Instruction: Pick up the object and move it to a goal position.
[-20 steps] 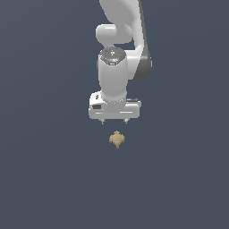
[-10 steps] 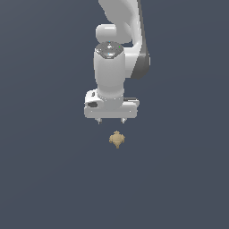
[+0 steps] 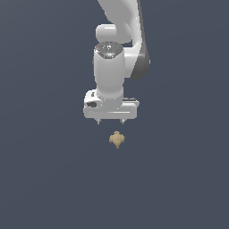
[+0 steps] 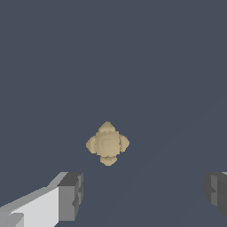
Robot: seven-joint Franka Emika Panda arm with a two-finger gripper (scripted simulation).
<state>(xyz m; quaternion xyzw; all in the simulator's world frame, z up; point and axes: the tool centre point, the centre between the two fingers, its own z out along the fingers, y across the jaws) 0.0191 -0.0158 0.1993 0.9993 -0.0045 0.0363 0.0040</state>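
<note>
The object (image 3: 116,139) is a small tan-yellow lumpy item with rounded knobs, lying on the dark grey floor. In the exterior view it sits just below my white gripper (image 3: 110,121), apart from it. The gripper hangs from the white arm, pointing down, jaws wide apart and empty. In the wrist view the object (image 4: 107,143) lies ahead of the gap between the two fingers; one grey fingertip (image 4: 71,195) and the other fingertip (image 4: 217,189) show at the frame's edge, not touching it.
A plain dark grey floor (image 3: 44,179) fills both views. Nothing else shows.
The arm and gripper have shifted slightly toward the exterior view's left. The object has not moved.
</note>
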